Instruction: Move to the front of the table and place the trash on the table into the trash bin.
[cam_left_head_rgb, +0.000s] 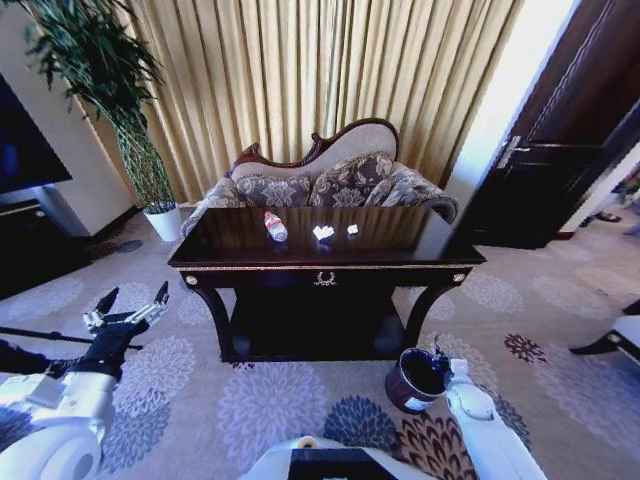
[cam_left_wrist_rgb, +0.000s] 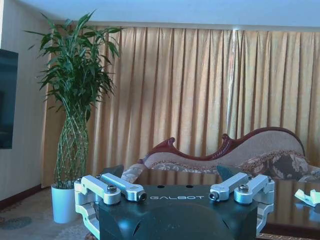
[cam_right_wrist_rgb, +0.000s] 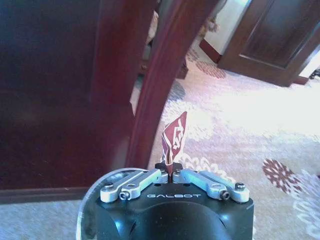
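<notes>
Right gripper (cam_right_wrist_rgb: 170, 175) pinching red-white wrapper (cam_right_wrist_rgb: 174, 138)

The left end effector (cam_left_wrist_rgb: 177, 196) sits spread wide, its fingers (cam_left_wrist_rgb: 120, 187) apart. Just beyond it lies the glossy tabletop (cam_left_wrist_rgb: 285, 197), with crumpled white paper (cam_left_wrist_rgb: 308, 196) off to one side; a sofa (cam_left_wrist_rgb: 260, 155), curtains (cam_left_wrist_rgb: 200, 90) and potted plant (cam_left_wrist_rgb: 72, 115) stand farther off

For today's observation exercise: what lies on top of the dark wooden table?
On the table lie a clear bottle, crumpled white paper and a small white scrap. The glossy top also mirrors the sofa behind. The shelf beneath is in shadow, so its contents cannot be made out.
</notes>
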